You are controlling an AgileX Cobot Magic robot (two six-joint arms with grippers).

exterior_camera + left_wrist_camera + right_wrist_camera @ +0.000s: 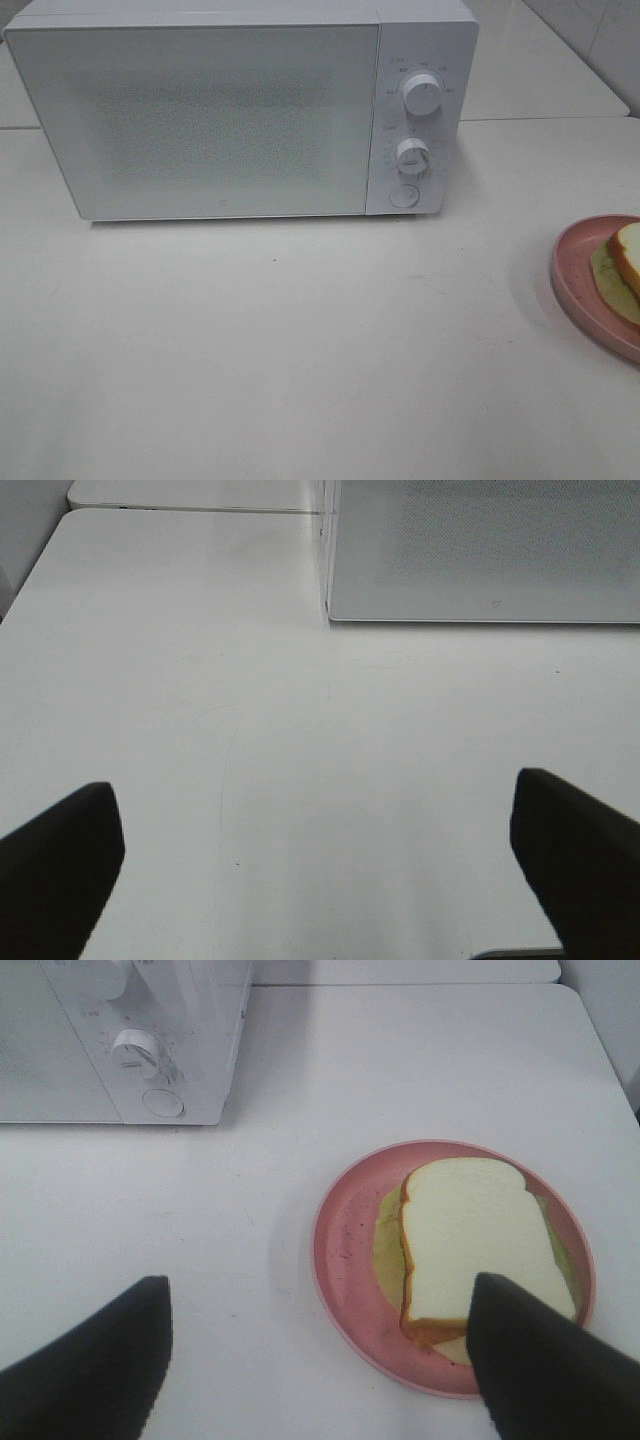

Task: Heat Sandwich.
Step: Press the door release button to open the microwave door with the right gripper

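The sandwich lies on the pink plate on the table, forward of the microwave, off its end with the knobs and apart from it. The right gripper stands wide open beside the plate, holding nothing. The left gripper is wide open over the table before the microwave's opposite end, empty.

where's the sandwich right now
The sandwich lies on the pink plate at the right edge of the exterior high view, front right of the microwave.
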